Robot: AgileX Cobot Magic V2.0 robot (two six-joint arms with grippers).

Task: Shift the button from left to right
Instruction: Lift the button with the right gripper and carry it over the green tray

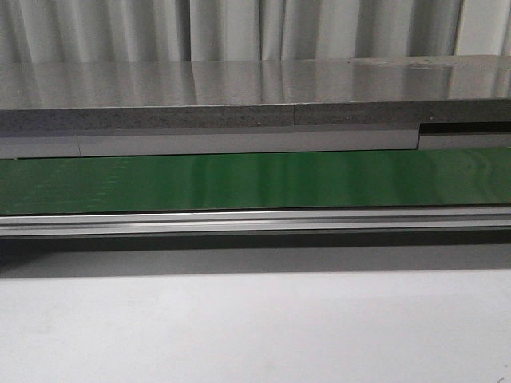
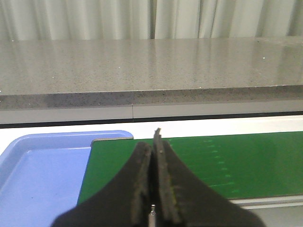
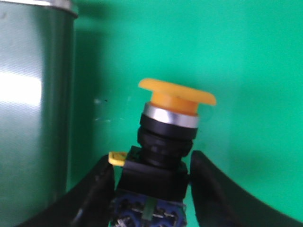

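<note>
black fingers of the right gripper (image 3: 151,189) pinch the button (image 3: 163,146) by its boxy body, orange cap pointing away, over the green belt (image 3: 246,71). nothing blocks it. left gripper (image 2: 155,142) has its jaws pressed together, holding nothing, above the belt's end beside a blue tray (image 2: 42,175). grey counter (image 2: 142,66) and curtain (image 2: 94,19) lie beyond.

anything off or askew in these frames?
Nothing damaged or spilled. The button sits between the right gripper fingers, its yellow cap tilted in the wrist view. The left gripper is shut on nothing, over the green belt.
</note>
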